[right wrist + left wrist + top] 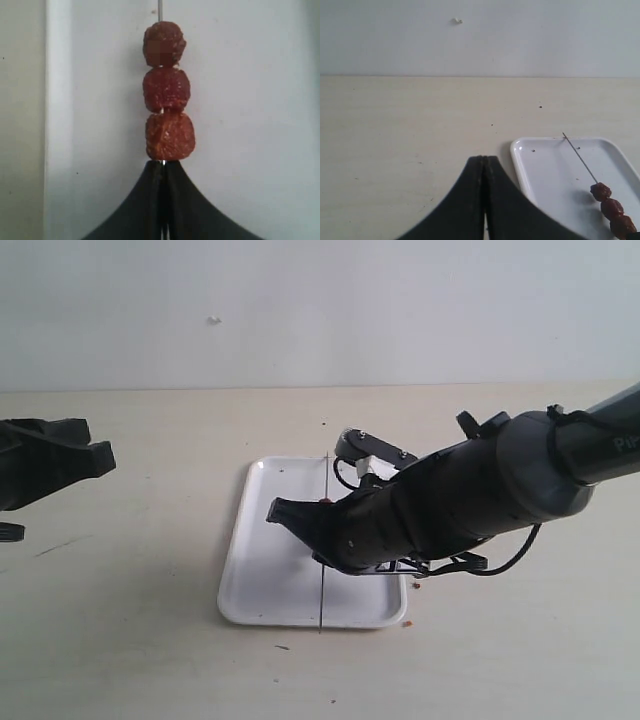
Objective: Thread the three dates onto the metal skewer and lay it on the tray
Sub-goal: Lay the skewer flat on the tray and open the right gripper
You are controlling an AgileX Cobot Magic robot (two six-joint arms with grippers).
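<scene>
The three dates (166, 90) sit in a row on the metal skewer (159, 9), touching one another. My right gripper (162, 164) is shut on the skewer just behind the nearest date. All of this is over the white tray (265, 560); I cannot tell whether the skewer touches it. In the exterior view the skewer (323, 468) runs front to back across the tray and my right arm hides most of the dates. The left wrist view shows the dates (611, 207) and the skewer's bare tip end (579, 156). My left gripper (483, 159) is shut, holds nothing, and hangs left of the tray.
The tray lies on a pale wooden table (150, 640) that ends at a white wall (300, 310). Tiny reddish crumbs (405, 624) lie by the tray's front right corner. My right arm (470, 490) crosses above the tray's right half.
</scene>
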